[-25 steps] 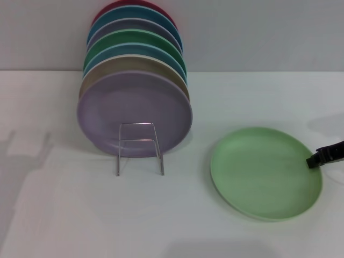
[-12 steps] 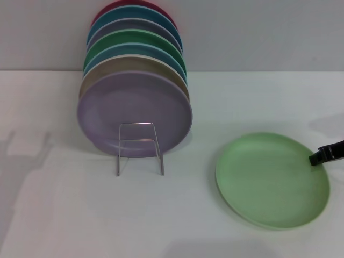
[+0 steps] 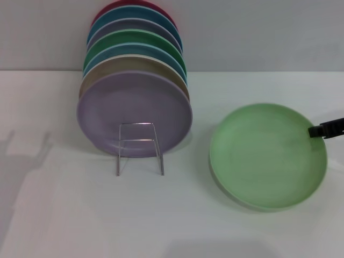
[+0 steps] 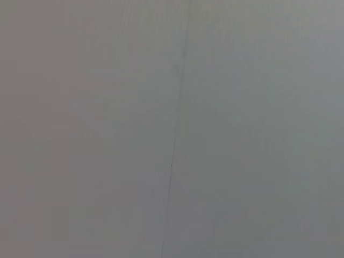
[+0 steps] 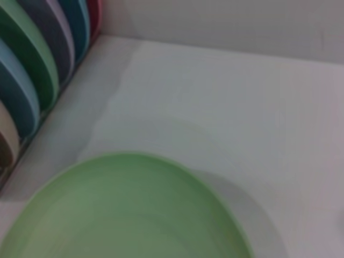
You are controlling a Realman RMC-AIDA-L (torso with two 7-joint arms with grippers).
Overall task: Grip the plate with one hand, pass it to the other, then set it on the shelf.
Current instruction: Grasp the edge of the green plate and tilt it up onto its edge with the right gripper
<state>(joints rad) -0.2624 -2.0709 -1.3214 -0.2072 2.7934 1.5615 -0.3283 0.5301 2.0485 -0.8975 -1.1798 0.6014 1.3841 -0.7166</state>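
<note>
The light mint-green plate [image 3: 266,156] hangs tilted above the white table at the right, its near edge casting a shadow below. My right gripper [image 3: 315,130] reaches in from the right edge and is shut on the plate's right rim; only one black finger shows on top. The right wrist view looks across the plate [image 5: 123,215] toward the rack. The shelf [image 3: 138,148], a thin silver wire rack with a small front loop, stands at centre left. My left gripper is out of view; its wrist view shows only a plain grey surface.
Several plates stand upright in the rack, a lilac plate [image 3: 134,113] at the front and a darker green plate [image 3: 134,40] further back. They also line the edge of the right wrist view as a row of plates [image 5: 32,80]. A grey wall rises behind the table.
The mint-green plate has risen off the table and tilted up toward the camera, carried by my right gripper, which moved upward. The rack and its plates have not moved.
</note>
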